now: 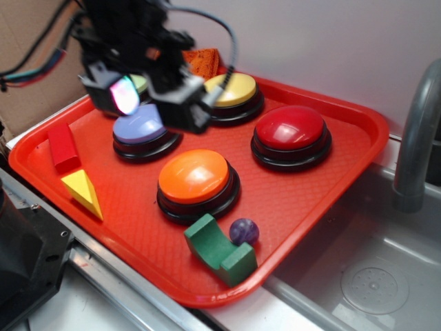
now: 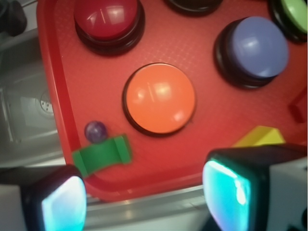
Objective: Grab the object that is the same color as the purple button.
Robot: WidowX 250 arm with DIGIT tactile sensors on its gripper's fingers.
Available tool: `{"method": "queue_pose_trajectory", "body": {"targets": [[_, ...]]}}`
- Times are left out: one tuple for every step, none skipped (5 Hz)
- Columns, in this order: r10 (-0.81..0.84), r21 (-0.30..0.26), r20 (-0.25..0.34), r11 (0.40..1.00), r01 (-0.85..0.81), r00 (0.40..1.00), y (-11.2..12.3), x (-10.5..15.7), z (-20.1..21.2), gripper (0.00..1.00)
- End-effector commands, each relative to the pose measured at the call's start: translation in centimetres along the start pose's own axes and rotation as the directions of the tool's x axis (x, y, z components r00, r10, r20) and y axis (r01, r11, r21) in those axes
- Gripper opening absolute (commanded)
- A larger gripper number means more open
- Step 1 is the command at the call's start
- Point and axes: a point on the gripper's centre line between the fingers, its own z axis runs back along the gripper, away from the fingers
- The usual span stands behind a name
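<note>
A small glossy purple ball [image 1: 244, 231] [image 2: 95, 131] lies near the front edge of the red tray [image 1: 310, 200], touching or almost touching a green arch block [image 1: 219, 249] [image 2: 102, 154]. The purple button [image 1: 140, 127] [image 2: 257, 47], a lavender dome on a black base, stands at the tray's back left. My gripper [image 1: 155, 103] [image 2: 144, 197] hovers high above the tray's front side. It is open, its glowing pads [image 2: 65, 204] wide apart with nothing between them.
An orange button [image 1: 195, 176], a red button [image 1: 290, 129] and a yellow button [image 1: 233, 89] share the tray; a green button [image 2: 292, 12] is at the back. A red block [image 1: 63, 146] and a yellow wedge [image 1: 83, 192] lie left. A steel sink [image 1: 372, 276] and a faucet [image 1: 413, 138] are right.
</note>
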Motion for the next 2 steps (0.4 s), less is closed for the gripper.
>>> {"method": "queue_pose_trajectory", "body": {"targets": [[0.051, -0.016, 0.017, 0.999, -0.051, 0.999, -2.7, 1.2, -3.3, 1.00], [0.025, -0.060, -0.004, 0.998, -0.025, 1.000, -3.4, 1.5, -4.8, 1.00]]}}
